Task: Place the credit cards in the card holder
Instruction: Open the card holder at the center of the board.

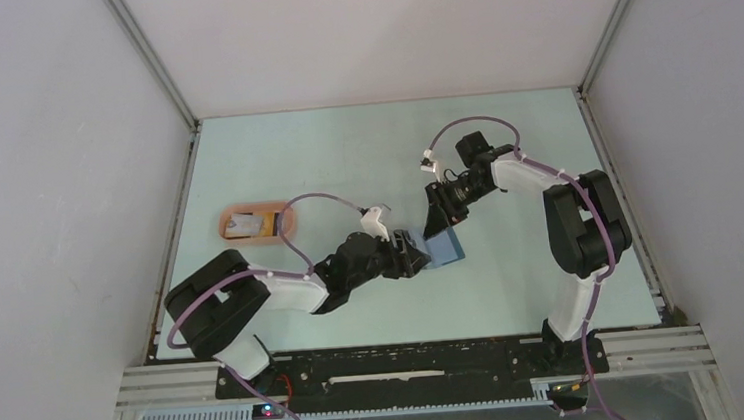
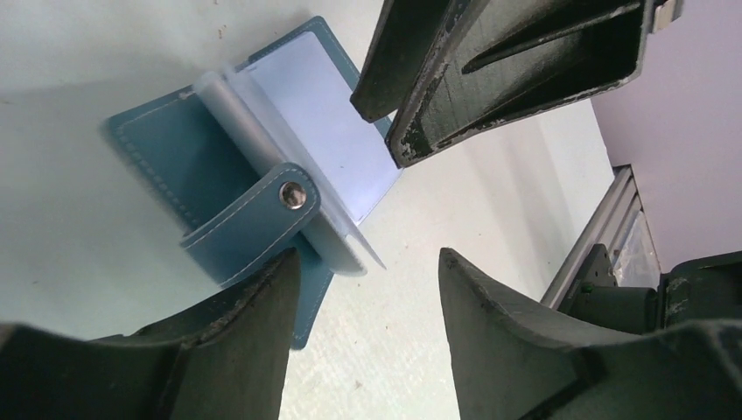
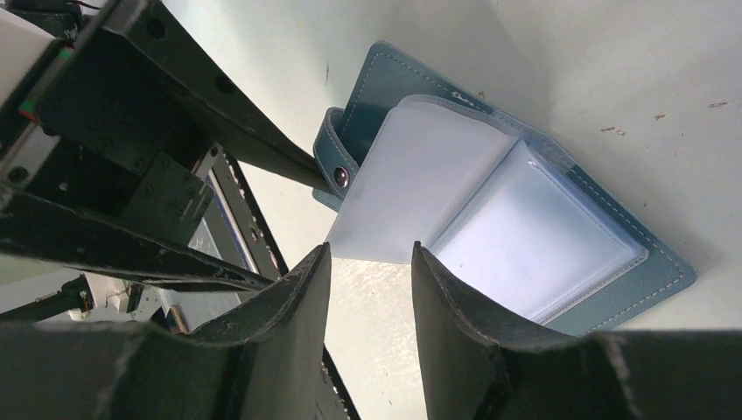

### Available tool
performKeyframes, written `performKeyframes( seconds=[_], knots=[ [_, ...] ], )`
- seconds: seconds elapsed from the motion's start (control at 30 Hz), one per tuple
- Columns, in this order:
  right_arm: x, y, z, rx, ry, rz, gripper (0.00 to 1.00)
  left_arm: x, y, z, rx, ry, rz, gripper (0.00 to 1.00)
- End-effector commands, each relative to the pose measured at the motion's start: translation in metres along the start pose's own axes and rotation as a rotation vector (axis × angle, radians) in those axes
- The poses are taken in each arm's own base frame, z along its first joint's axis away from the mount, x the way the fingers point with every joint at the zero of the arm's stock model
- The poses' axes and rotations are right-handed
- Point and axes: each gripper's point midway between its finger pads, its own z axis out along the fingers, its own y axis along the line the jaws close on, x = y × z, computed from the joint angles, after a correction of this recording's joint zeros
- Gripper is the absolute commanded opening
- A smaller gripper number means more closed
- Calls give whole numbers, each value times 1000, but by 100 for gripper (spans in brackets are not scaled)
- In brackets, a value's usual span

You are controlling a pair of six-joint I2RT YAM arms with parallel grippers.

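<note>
The teal-blue card holder lies open on the table, its clear sleeves fanned up. Its snap strap curls over the left half. My left gripper is open and empty, low at the holder's near-left edge, with one finger against the strap side. My right gripper is open and empty just above the holder's far edge, its tips near a loose sleeve. The credit cards, one whitish and one yellow-orange showing, lie in the pink tray. A dark card also shows at the tray's right end.
The salmon-pink oval tray sits at the left of the table, behind my left arm. The right gripper's fingers hang close over the holder, opposite my left gripper. Enclosure walls and a metal rail border the table.
</note>
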Motion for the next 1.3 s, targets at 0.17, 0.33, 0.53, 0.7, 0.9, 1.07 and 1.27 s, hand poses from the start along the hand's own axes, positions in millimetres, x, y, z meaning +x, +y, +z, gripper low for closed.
performKeyframes(
  seconds=[0.17, 0.33, 0.53, 0.7, 0.9, 1.07, 1.27],
  knots=[
    [-17, 18, -14, -12, -49, -80, 48, -35, -6, -32, -4, -124, 26, 63],
    [-17, 19, -14, -8, -49, -83, 48, -44, -11, -32, 0, -136, 27, 56],
    [-17, 19, -14, -8, -48, -83, 48, -42, -17, -16, 17, -97, 19, 48],
    [-17, 18, -13, -8, -47, -81, 48, -42, -21, -4, 36, -81, 10, 48],
    [-16, 17, -13, -8, -46, -79, 48, -38, -23, 8, 49, -64, -12, 48],
    [-17, 17, -14, -7, -49, -78, 48, -34, -20, 16, 35, -51, -32, 48],
    [-18, 14, -17, 4, -56, -73, 48, -34, -21, 23, 39, -44, -38, 48]
  ],
)
